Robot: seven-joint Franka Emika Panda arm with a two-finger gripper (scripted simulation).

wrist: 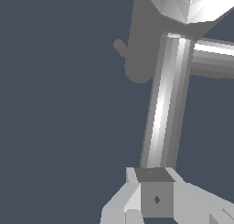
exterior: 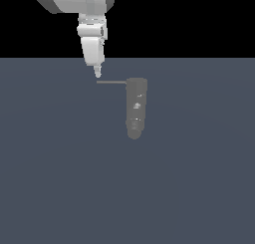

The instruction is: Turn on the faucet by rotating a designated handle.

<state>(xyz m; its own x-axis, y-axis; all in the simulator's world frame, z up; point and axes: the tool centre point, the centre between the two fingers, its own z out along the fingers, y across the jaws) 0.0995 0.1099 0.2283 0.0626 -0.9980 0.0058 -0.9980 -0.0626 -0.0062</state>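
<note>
Fingers [exterior: 97, 74] look pressed together, empty, just above the handle's [exterior: 111, 81] free end beside the faucet [exterior: 136, 108] on the surface [exterior: 199, 188]; I judge they could slip off that thin rod.

No readable text, labels or numbers anywhere; pale specks on the faucet [exterior: 136, 108] are perhaps render artefacts, not lettering.

A flat, matte slate-blue floor [exterior: 199, 188] runs back to a plain black backdrop [exterior: 189, 19], evenly lit
</note>
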